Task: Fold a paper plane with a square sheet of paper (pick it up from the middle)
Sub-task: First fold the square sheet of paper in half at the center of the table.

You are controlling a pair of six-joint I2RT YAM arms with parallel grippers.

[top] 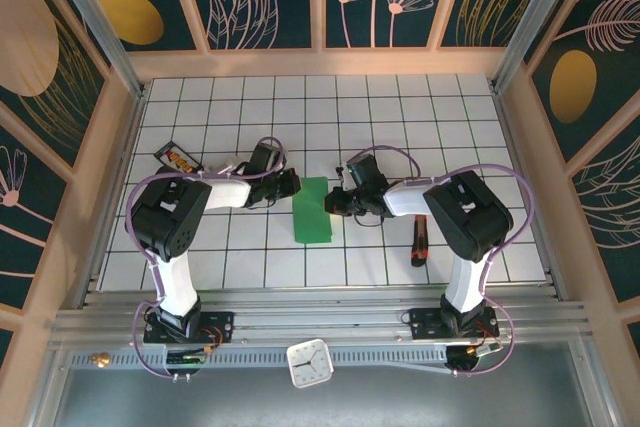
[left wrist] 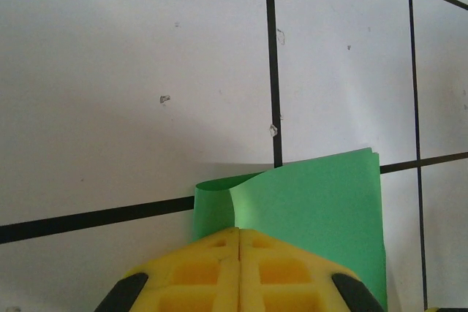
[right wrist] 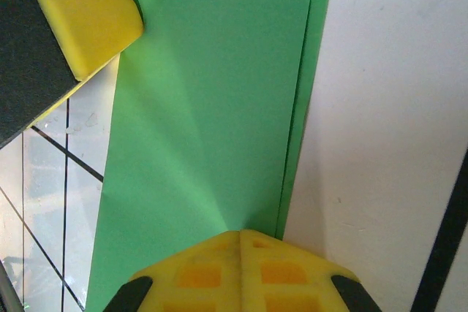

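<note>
The square sheet of paper (top: pixel 313 209) is bright green and folded into a narrow upright rectangle on the white grid table (top: pixel 400 107). My left gripper (top: pixel 293 185) sits at the sheet's upper left edge. In the left wrist view this gripper (left wrist: pixel 239 230) is shut on the paper (left wrist: pixel 314 202), whose left edge curls up off the table. My right gripper (top: pixel 333 202) sits at the right edge. In the right wrist view it (right wrist: pixel 240 233) is shut on the paper (right wrist: pixel 212 93), with a soft crease fanning out from its tips. The left gripper's yellow finger (right wrist: pixel 88 20) touches the sheet's far corner.
A red and black pen-like tool (top: pixel 420 240) lies beside the right arm's forearm. A small dark packet with orange print (top: pixel 177 158) lies at the left. A white clock (top: pixel 308 363) rests on the rail in front of the arm bases. Wooden frame walls close the table's sides.
</note>
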